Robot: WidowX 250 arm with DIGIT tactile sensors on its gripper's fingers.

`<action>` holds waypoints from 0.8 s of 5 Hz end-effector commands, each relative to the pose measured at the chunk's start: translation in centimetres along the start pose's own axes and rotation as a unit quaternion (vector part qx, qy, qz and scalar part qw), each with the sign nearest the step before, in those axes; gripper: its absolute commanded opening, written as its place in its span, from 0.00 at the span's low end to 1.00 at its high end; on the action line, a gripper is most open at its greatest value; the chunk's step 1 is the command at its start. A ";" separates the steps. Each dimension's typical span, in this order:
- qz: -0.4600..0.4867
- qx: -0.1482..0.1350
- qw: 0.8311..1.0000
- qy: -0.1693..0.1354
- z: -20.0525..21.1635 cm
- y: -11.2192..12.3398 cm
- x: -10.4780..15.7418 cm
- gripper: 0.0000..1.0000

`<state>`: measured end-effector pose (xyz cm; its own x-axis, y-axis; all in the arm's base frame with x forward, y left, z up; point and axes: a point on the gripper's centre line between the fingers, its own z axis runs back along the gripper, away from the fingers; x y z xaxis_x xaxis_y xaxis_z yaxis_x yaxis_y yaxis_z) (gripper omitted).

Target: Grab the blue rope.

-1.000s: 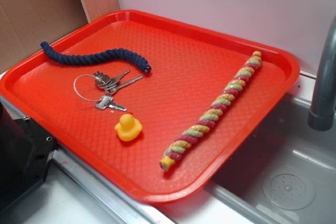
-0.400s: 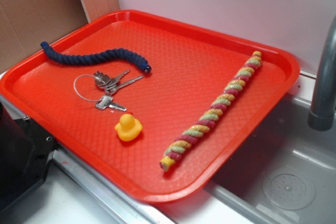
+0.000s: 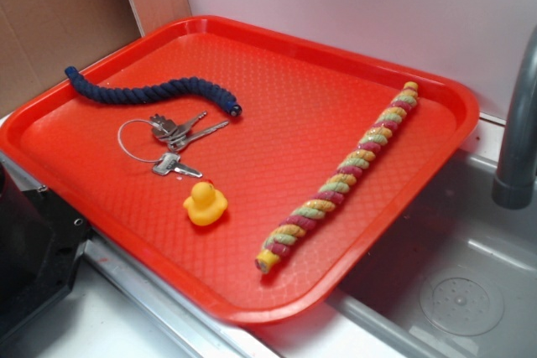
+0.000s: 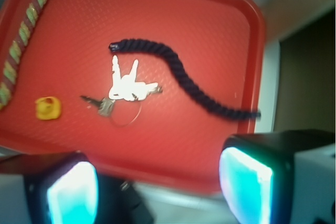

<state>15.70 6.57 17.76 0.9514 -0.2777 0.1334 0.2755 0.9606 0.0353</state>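
Gripper (image 4: 157,182) is spread wide at the bottom of the wrist view, well above the blue rope (image 3: 151,90) lying at the tray's (image 3: 336,48) upper left.

The blue rope (image 3: 149,91) (image 4: 184,80) is a short, thick, navy twisted cord, gently curved, lying flat and untouched near the tray's (image 3: 436,157) far left corner.

On the tray (image 3: 277,48) the blue rope (image 3: 151,91) lies at the far left; the keys (image 3: 172,142) sit just in front of it; the duck (image 3: 205,204) nearer still; the striped rope (image 3: 340,180) runs diagonally, well apart, on the right; a faucet (image 3: 518,132) stands right of the tray.
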 end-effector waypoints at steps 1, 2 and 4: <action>-0.135 -0.009 0.990 -0.043 -5.0 3.6 2.0 1.00; -0.184 -0.004 0.982 -0.034 -7.8 4.4 3.0 1.00; -0.268 -0.015 0.963 -0.011 -12.8 5.1 3.5 1.00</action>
<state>21.31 11.25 4.99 0.6920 -0.7127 0.1153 0.7133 0.6996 0.0433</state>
